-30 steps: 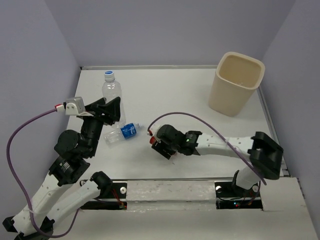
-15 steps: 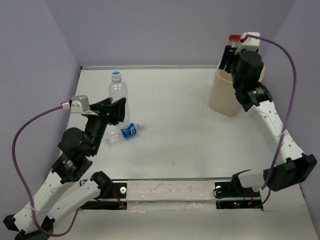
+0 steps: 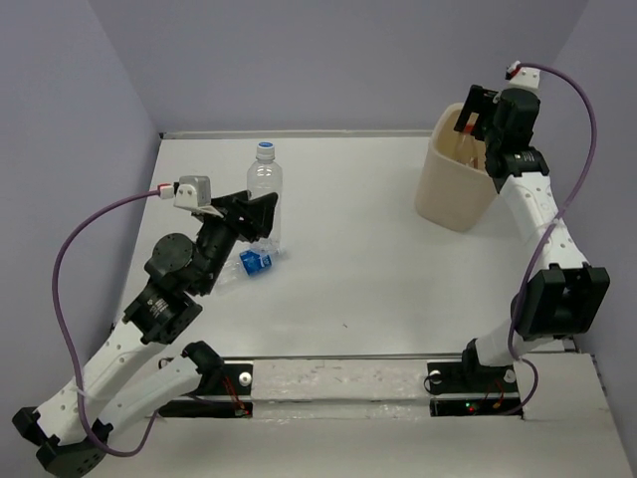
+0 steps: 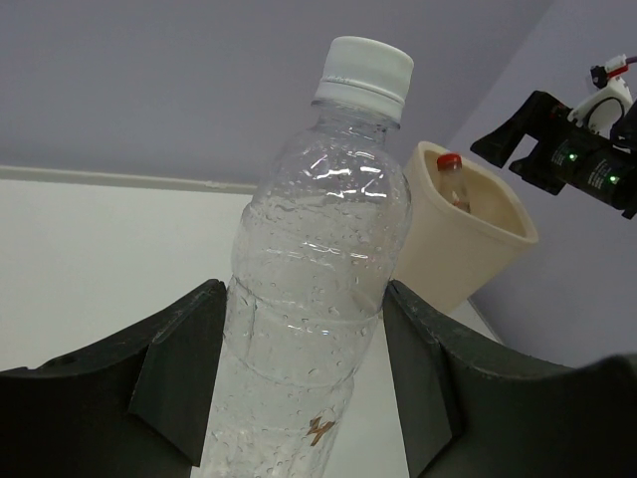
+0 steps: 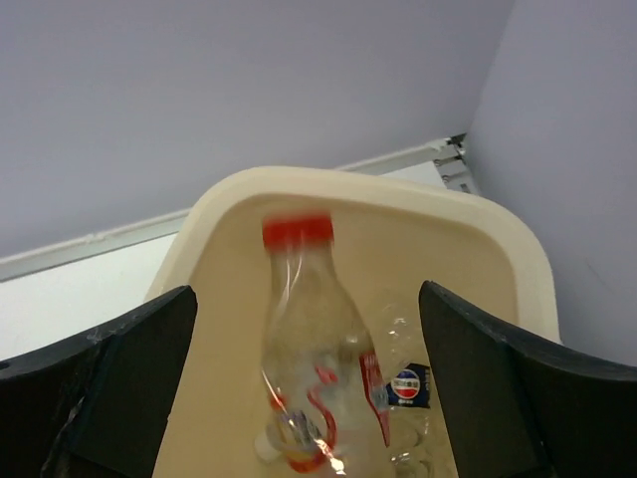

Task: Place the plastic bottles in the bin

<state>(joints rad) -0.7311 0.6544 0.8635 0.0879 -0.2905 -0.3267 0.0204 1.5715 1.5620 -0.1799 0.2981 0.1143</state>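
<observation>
Snugly, left fingers (image 4: pixel 179 383) grip clear bottle (image 4: pixel 314 289).

White arms (image 3: pixel 111 351), black hands (image 3: pixel 261 213) (purple cable (image 3: pixel 58 271) off each wrist)

No legible text, blue bottle label (image 5: pixel 406 383) in bin (image 5: pixel 348 182) too blurred

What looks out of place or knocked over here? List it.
One blue-labelled bottle lies on its side on the table, near the left gripper, which holds a clear bottle upright. The red-capped bottle in the bin is motion-blurred under the open right gripper. Nothing looks spilled.
</observation>
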